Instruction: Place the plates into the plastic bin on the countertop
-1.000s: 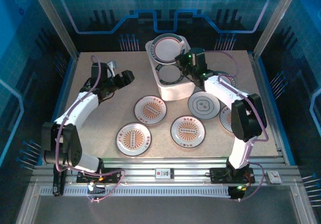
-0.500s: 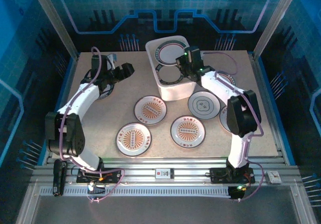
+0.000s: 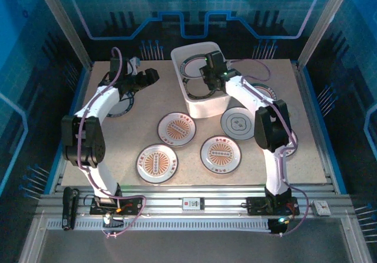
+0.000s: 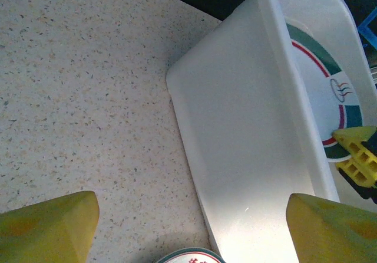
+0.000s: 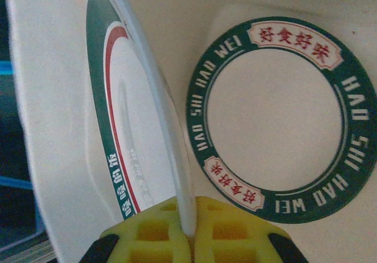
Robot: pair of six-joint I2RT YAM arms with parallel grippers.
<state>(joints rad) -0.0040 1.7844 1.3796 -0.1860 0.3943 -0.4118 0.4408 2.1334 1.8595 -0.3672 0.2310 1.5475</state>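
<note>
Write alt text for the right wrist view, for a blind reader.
The right gripper pinches the rim of a white plate with green and red bands, held on edge inside the plastic bin. Beside it, a green-rimmed lettered plate lies flat on the bin floor.

plate at bottom edge [image 4: 189,256]: cropped | left-side plate [image 3: 123,107]: partly under left arm [image 3: 97,107]

White arms [image 3: 97,107] with black joints carry purple cables [image 3: 115,61] (the tool fingers [image 4: 47,227] are yellow and blocky).

"HAO SHI HAO WEI", "好食好味"; both on green-rimmed plate [image 5: 274,118]
</note>
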